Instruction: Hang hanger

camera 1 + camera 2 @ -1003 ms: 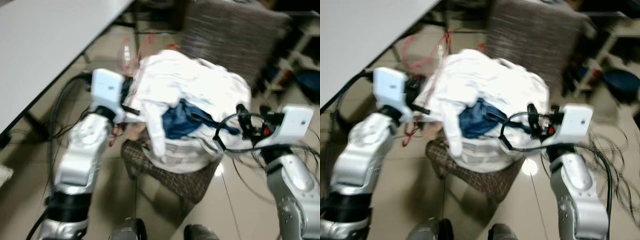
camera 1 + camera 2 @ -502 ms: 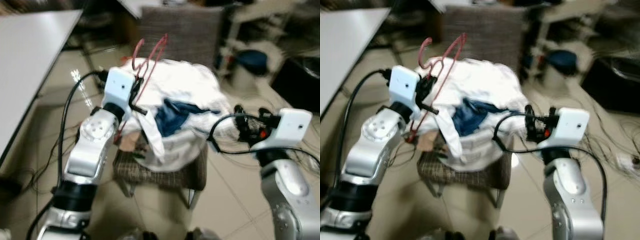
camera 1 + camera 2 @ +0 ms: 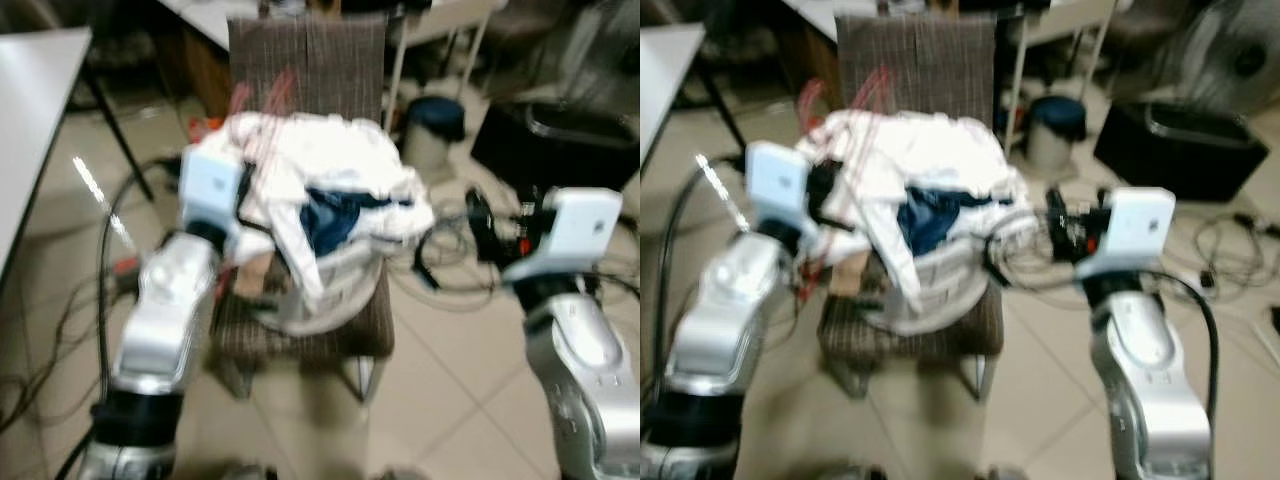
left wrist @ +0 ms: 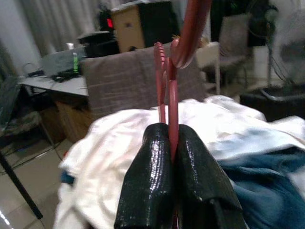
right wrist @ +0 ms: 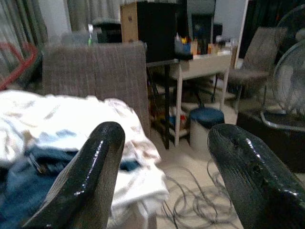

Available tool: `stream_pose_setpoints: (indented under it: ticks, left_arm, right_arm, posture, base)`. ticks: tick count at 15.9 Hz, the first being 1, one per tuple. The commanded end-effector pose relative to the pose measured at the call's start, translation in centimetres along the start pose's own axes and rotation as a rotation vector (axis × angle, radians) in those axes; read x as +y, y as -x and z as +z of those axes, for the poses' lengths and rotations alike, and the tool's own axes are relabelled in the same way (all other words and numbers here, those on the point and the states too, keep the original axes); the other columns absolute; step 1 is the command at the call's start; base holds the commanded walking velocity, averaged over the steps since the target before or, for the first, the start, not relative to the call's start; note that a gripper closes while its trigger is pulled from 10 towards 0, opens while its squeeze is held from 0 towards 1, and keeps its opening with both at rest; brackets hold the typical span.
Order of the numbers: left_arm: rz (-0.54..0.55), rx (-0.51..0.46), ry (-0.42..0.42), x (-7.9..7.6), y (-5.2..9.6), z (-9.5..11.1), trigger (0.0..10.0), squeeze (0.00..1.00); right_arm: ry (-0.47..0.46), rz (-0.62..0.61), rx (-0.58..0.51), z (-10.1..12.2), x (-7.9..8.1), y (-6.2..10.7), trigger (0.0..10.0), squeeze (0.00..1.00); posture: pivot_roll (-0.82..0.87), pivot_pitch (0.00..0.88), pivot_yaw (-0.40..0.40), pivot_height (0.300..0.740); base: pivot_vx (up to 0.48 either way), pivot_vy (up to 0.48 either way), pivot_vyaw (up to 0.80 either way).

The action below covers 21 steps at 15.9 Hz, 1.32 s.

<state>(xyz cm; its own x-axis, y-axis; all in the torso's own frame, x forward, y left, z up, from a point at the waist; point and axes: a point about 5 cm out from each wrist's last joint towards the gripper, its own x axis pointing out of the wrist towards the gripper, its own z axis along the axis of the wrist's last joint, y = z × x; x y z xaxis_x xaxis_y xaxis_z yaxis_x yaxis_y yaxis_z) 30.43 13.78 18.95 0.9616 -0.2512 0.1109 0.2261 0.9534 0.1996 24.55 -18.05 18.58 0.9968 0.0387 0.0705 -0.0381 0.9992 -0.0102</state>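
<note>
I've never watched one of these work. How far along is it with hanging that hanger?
Done: the left gripper is shut on the red hanger, held up beside the clothes pile on the chair. In hand: carrying it; the right gripper is open and holds nothing. Left: hanging it; no rail or hook for it can be made out.

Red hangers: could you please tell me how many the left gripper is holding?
1, it seems: one red hanger pinched in the shut left gripper, above the laundry pile on the chair. Blur may hide more.
</note>
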Motion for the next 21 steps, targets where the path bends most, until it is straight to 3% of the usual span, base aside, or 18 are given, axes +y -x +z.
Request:
stream_pose_setpoints:
  ticks: [1, 5, 8, 14, 17, 19, 21]
  left_arm:
    - [0.026, -0.014, -0.058, 0.6, 0.1, 0.7, 10.0, 0.0]
    - [0.059, -0.013, -0.041, 1.0, 0.3, 0.8, 10.0, 0.0]
    - [0.057, -0.003, -0.024, 0.8, 0.3, 0.8, 10.0, 0.0]
    - [0.06, 0.021, -0.014, 0.7, 0.6, 0.5, 10.0, 0.0]
    - [0.067, 0.023, -0.018, 1.1, 0.7, 0.6, 10.0, 0.0]
    - [0.079, 0.023, -0.025, 1.5, 0.8, 0.7, 10.0, 0.0]
    - [0.106, 0.029, -0.047, 2.3, 1.1, 0.8, 10.0, 0.0]
  right_arm:
    - [0.032, 0.049, 0.023, -0.2, 0.2, -0.3, 10.0, 0.0]
    - [0.125, 0.103, 0.043, -0.6, 0.9, -0.8, 10.0, 0.0]
    - [0.056, 0.044, 0.044, -0.6, 0.1, -0.8, 10.0, 0.0]
    - [0.072, 0.089, 0.027, 0.1, -0.5, -0.5, 10.0, 0.0]
    - [0.142, 0.127, 0.03, 0.3, -0.3, -0.6, 10.0, 0.0]
    - [0.126, 0.136, 0.028, 0.2, 0.0, -0.6, 10.0, 0.0]
    - [0.03, 0.133, 0.01, 0.3, 0.1, -0.7, 10.0, 0.0]
  posture:
    - [-0.13, 0.042, 0.021, 0.74]
    - [-0.13, 0.045, 0.016, 0.74]
    - [-0.13, 0.052, 0.016, 0.74]
    - [-0.14, 0.072, 0.019, 0.74]
    - [-0.14, 0.076, 0.016, 0.74]
    - [-0.13, 0.075, 0.011, 0.74]
    - [-0.12, 0.07, 0.003, 0.74]
  base:
    - [0.0, 0.0, 0.0]
    - [0.132, 0.0, 0.4]
    - [0.286, 0.0, 0.27]
    - [0.284, 0.0, 0.0]
    - [0.286, 0.0, 0.27]
    - [0.289, 0.0, 0.8]
    - [0.281, 0.0, 0.0]
